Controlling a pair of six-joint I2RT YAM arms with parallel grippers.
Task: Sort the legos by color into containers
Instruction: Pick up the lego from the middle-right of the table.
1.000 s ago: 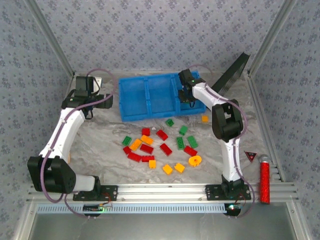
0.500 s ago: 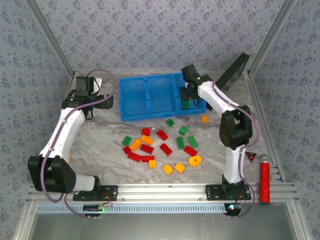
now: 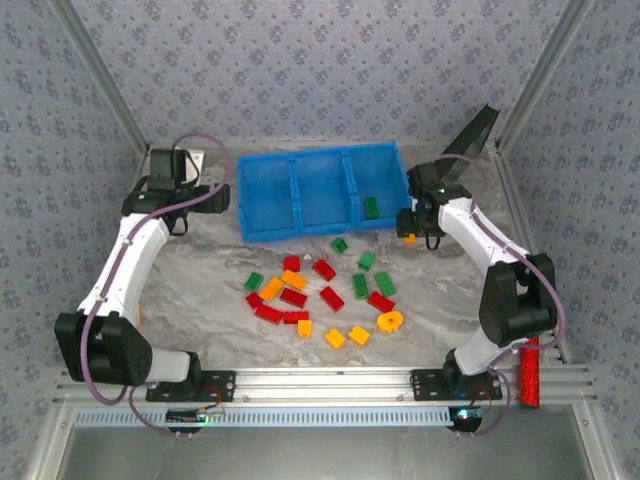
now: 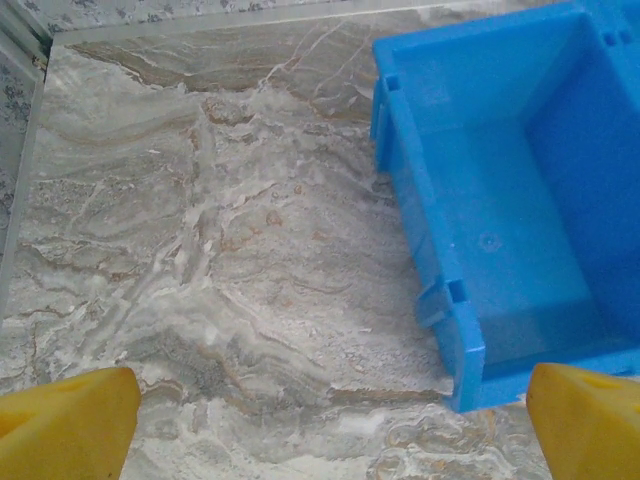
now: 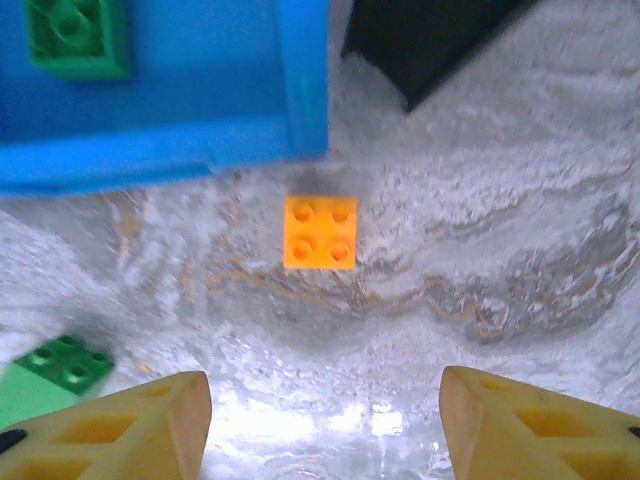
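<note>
Dropped green lego into right compartment of containers; pulled right tool out, parted and empty, above orange lego on worktop just beside. Holding left tool wide, empty.

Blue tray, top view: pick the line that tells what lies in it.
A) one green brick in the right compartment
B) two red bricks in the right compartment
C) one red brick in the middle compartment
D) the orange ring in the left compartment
A: a single green brick lies on the floor of the right compartment of the blue tray, and no red or orange piece is inside it.
</note>
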